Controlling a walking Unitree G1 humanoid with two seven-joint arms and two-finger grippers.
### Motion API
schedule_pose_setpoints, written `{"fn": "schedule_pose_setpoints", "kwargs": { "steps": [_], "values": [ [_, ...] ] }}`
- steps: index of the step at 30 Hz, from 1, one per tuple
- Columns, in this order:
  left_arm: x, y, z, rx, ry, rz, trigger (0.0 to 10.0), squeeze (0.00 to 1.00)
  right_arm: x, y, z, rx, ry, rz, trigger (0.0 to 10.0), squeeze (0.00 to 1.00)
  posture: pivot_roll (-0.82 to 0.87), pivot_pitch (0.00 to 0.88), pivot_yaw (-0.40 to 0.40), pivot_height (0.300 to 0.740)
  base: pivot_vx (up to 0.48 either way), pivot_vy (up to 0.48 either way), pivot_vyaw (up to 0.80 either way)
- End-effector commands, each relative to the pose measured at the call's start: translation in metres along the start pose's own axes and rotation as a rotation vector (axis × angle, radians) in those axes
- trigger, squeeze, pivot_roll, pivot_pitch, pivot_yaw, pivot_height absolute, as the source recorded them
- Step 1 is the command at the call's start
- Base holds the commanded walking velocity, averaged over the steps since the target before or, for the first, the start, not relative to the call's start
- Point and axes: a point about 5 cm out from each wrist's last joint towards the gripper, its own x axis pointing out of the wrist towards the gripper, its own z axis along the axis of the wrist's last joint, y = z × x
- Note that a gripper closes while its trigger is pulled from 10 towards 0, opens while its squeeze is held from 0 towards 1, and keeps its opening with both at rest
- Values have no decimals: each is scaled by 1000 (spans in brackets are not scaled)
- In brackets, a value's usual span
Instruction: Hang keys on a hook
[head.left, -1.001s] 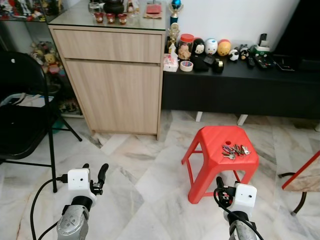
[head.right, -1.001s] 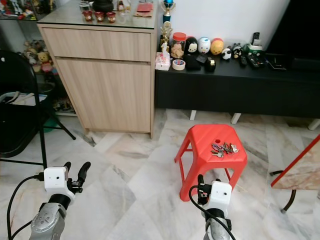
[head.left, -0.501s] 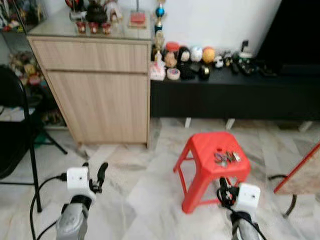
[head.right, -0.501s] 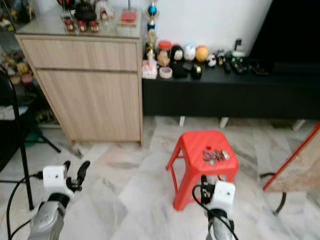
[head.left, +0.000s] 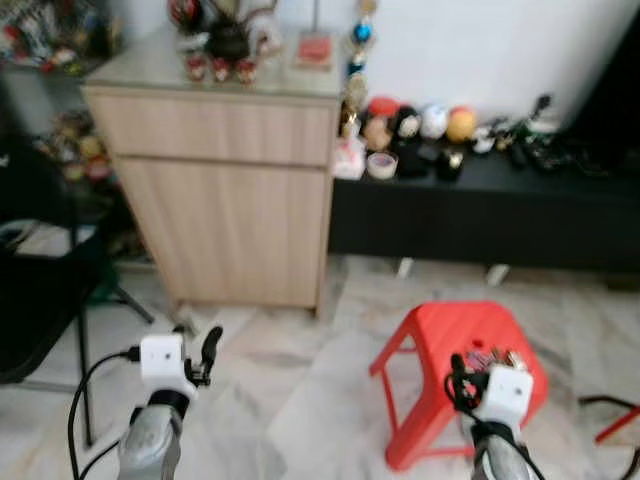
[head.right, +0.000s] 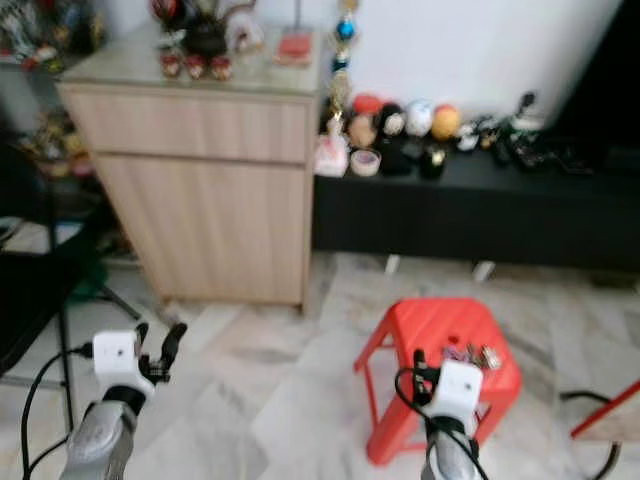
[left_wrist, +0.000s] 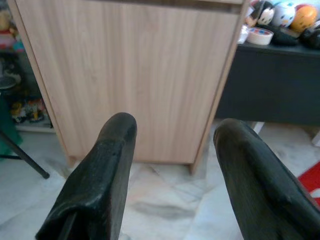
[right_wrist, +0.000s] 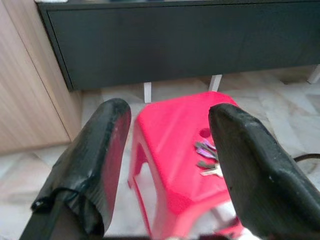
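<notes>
Closer now: keys (right_wrist: 207, 159) before right claw (right_wrist: 167, 150)

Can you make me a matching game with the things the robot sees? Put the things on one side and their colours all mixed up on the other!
Things:
1. stool
2. cabinet
3. TV bench
4. floor

Colours:
A. black
B. pale marble
C. red
D. light wood

Pairs: 1-C, 2-D, 3-A, 4-B.

The keys lie on the stool, and the right pincer is open, pointing at them.
</notes>
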Motion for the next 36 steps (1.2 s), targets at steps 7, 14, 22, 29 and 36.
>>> {"fn": "schedule_pose_setpoints", "kwargs": {
  "steps": [7, 14, 22, 29, 36],
  "values": [
    [-2, 2, -5, -6, 32, 10, 10000, 0, 2, 0, 1, -17, -1, 9, 10000, 0, 96, 0, -60, 740, 0, 0, -337],
    [-2, 2, -4, -3, 27, 12, 10000, 0, 2, 0, 2, -14, -4, 9, 10000, 0, 96, 0, -62, 740, 0, -444, 0],
    [-1, 2, -3, -6, 21, 17, 10000, 0, 3, -1, 2, -17, -2, 8, 10000, 0, 95, 0, -63, 740, 0, -451, 0],
    [-1, 2, -3, -6, 21, 17, 10000, 0, 3, -1, 2, -15, 0, 8, 10000, 0, 92, 0, -60, 740, 0, -337, 0],
    [0, 1, -4, -11, 32, 22, 10000, 0, 3, 0, 2, -14, 5, 14, 10000, 0, 85, 0, -55, 740, 0, -37, 0]
  ]
}}
